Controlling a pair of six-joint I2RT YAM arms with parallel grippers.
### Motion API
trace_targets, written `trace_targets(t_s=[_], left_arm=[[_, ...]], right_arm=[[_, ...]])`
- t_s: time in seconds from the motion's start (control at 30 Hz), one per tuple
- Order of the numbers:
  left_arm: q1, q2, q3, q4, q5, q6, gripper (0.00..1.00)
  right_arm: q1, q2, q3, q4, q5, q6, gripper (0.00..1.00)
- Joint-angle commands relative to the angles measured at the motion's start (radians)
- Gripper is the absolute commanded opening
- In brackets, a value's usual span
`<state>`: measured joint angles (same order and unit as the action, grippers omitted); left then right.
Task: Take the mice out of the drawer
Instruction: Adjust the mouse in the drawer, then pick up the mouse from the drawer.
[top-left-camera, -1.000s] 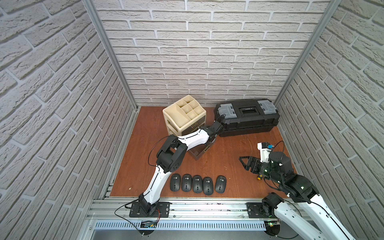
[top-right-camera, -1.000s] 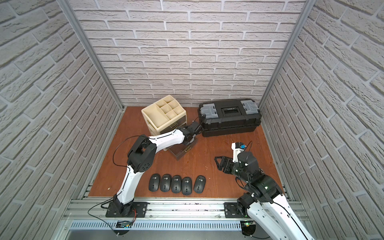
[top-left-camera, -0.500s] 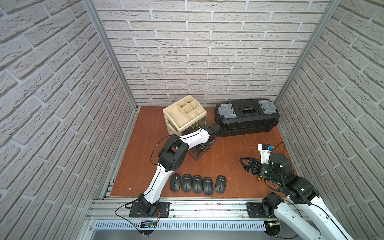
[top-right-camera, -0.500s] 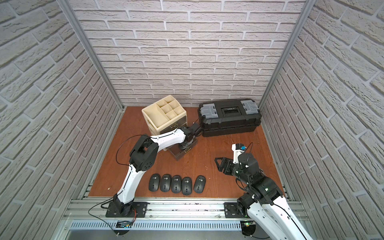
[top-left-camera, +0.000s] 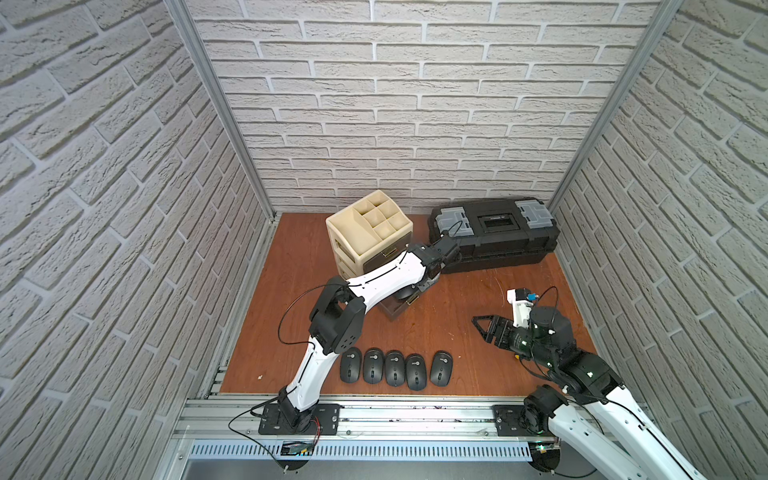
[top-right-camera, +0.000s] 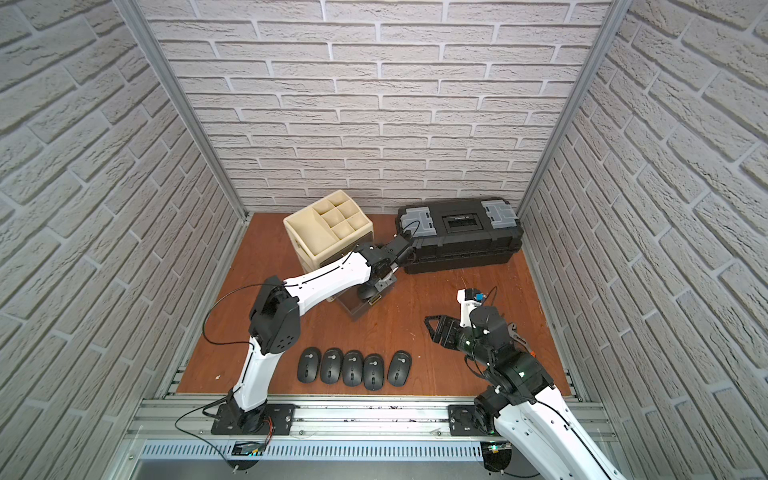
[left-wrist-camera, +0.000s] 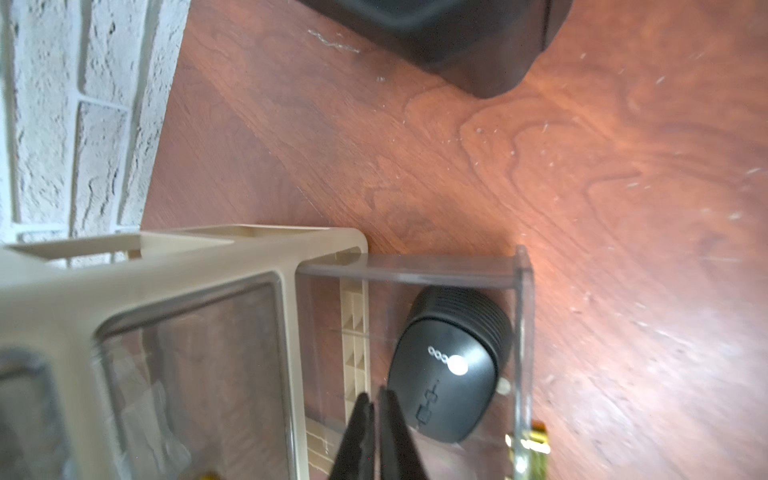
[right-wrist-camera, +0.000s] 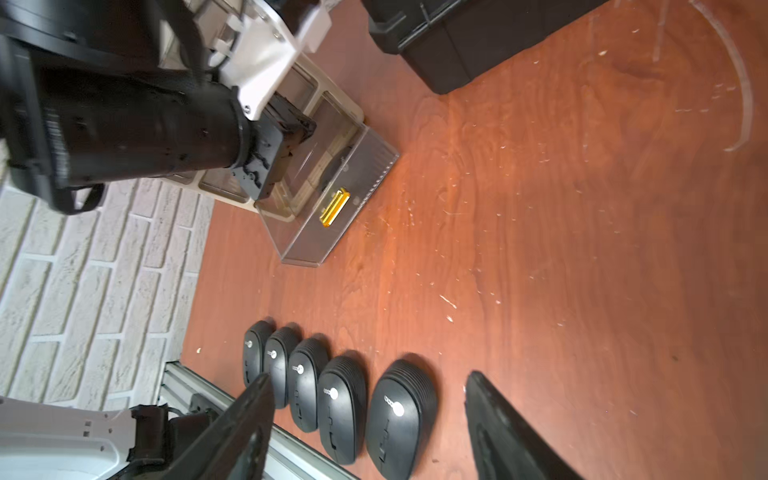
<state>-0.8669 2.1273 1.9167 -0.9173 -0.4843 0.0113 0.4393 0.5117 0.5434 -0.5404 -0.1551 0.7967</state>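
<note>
Several black mice (top-left-camera: 395, 368) (top-right-camera: 352, 369) (right-wrist-camera: 340, 407) lie in a row on the wooden floor near the front rail. One more mouse (left-wrist-camera: 446, 365) (top-right-camera: 368, 293) lies in the clear drawer (top-left-camera: 395, 309) (right-wrist-camera: 332, 208), which is pulled out of the beige organizer (top-left-camera: 370, 224). My left gripper (left-wrist-camera: 374, 401) hangs over the drawer just beside that mouse. Its fingers are almost together, with only a thin slit between them and nothing held. My right gripper (top-left-camera: 482, 330) (right-wrist-camera: 369, 375) stands open and empty above the floor, to the right of the row.
A black toolbox (top-left-camera: 494, 232) stands at the back right, close to the left wrist. The drawer has a gold handle (right-wrist-camera: 334, 207) facing the open floor. Brick walls close in three sides, and a metal rail (top-left-camera: 395, 411) runs along the front.
The left wrist has shifted slightly over the open drawer and its fingers have parted by a sliver. The right arm has barely moved; its fingers stand a little closer together.
</note>
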Motion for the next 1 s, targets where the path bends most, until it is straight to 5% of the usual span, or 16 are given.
trace_targets(t_s=[0.0, 0.2, 0.43, 0.83, 0.97], left_arm=[[0.030, -0.068, -0.042, -0.015, 0.113, -0.025, 0.23], [0.087, -0.149, -0.142, 0.041, 0.280, -0.003, 0.43], [0.118, -0.153, -0.212, 0.086, 0.364, 0.044, 0.46], [0.152, -0.078, -0.195, 0.118, 0.441, 0.077, 0.47], [0.172, -0.052, -0.183, 0.119, 0.462, 0.085, 0.51]], right_arm=[[-0.004, 0.006, -0.080, 0.244, -0.089, 0.082, 0.68], [-0.004, 0.071, -0.164, 0.473, -0.137, 0.166, 0.51], [-0.002, 0.166, -0.145, 0.518, -0.158, 0.163, 0.43], [-0.002, 0.163, -0.139, 0.494, -0.169, 0.143, 0.43], [-0.002, 0.151, -0.104, 0.412, -0.202, 0.073, 0.57]])
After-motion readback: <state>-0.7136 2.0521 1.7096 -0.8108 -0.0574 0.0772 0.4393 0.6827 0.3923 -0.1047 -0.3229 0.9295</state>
